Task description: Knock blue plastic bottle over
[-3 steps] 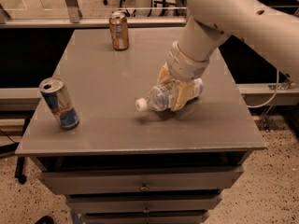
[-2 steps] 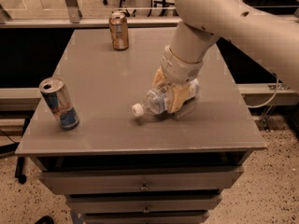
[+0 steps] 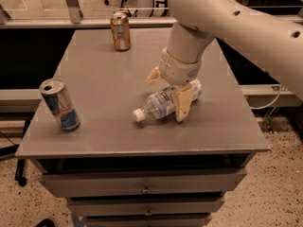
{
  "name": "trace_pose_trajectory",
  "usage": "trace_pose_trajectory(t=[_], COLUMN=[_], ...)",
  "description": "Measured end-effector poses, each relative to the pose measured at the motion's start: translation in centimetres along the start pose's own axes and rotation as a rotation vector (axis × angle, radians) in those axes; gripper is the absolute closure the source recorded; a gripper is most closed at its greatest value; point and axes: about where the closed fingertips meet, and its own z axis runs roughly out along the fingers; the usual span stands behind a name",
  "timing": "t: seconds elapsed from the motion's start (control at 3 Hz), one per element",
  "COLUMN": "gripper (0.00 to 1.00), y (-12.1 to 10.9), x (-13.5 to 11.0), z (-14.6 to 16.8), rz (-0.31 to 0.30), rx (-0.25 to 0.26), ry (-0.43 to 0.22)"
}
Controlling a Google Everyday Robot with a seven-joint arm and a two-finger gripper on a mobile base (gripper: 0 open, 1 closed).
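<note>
The blue plastic bottle [image 3: 163,103] lies on its side on the grey table [image 3: 104,79], right of centre, with its white cap [image 3: 138,115] pointing front-left. My gripper [image 3: 168,90] hangs from the cream arm directly over the bottle's body. It is open: one tan finger [image 3: 182,103] stands in front of the bottle and the other [image 3: 153,74] behind it. The fingers straddle the bottle and hide part of its label.
A silver-blue drink can [image 3: 59,104] stands upright near the table's front left edge. A bronze can [image 3: 120,30] stands at the back middle. The table sits on a drawer cabinet [image 3: 144,190]. Office chair legs show beyond the table.
The arm and gripper have shifted a little to the left, and the lying bottle has slid with them toward the front left. The cans have not moved.
</note>
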Motion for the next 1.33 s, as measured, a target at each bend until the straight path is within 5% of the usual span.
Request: trace_pose_trajectory(t=[0.67,1.0,1.33], gripper=[0.0,0.0,0.0], y=[-0.4,0.6,2.7], x=[4.0,9.5,13.9], z=[-2.1,-5.1,-10.4], rz=[0.178,0.398,0.618], rx=[0.028,0.108,0.251], ry=[-0.075,-0.153,-0.214])
